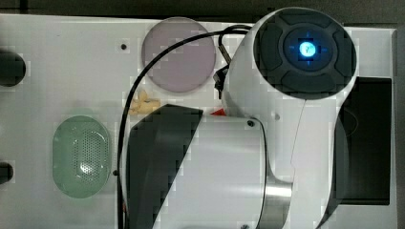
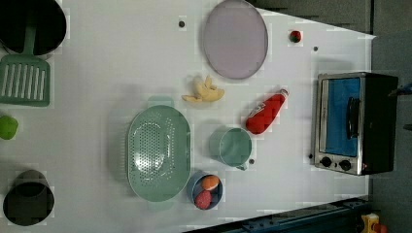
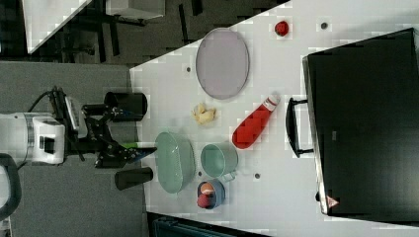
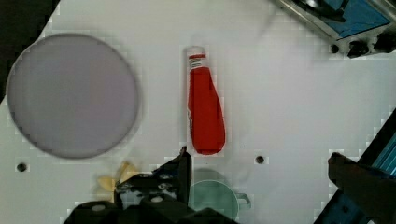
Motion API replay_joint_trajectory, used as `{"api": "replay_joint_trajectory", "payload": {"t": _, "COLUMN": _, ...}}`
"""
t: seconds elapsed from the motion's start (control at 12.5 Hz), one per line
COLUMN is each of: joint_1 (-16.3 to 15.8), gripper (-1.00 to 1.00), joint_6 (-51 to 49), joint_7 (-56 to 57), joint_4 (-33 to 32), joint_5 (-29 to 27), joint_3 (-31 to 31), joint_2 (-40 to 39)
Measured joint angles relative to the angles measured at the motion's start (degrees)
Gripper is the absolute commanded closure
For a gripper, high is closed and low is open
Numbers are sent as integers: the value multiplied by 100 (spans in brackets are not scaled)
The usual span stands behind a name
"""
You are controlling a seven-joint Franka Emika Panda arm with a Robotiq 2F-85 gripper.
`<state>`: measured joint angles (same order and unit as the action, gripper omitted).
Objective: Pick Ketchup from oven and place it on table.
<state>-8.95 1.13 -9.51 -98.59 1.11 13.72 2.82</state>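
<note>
The ketchup is lying on its side on the white surface, out in the open between the oven and the green cup, with the oven door shut behind it. By my reckoning the placing is as good as done. My hand hangs well clear, off past the green colander in the right view, fingers spread apart and holding nothing. From the wrist view I'm looking straight down the bottle: white cap away from me, fat red base just beside my near finger.

If I had to take it again, I'd go for the broad middle of the body, across its width, not the narrow neck. It looks like light, smooth plastic, probably a bit squeezable, so a firm but gentle pinch. Being round and on its side, it could roll if nudged. The lilac plate and the banana peel sit near, not touching it.
</note>
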Motion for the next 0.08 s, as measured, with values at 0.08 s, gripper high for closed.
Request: {"api": "replay_joint_trajectory", "payload": {"t": 0.08, "joint_1": 33, "gripper": -100, "joint_6": 0, "joint_7": -8, "joint_4": 6, "joint_5": -77, "joint_3": -17, "joint_2": -35}}
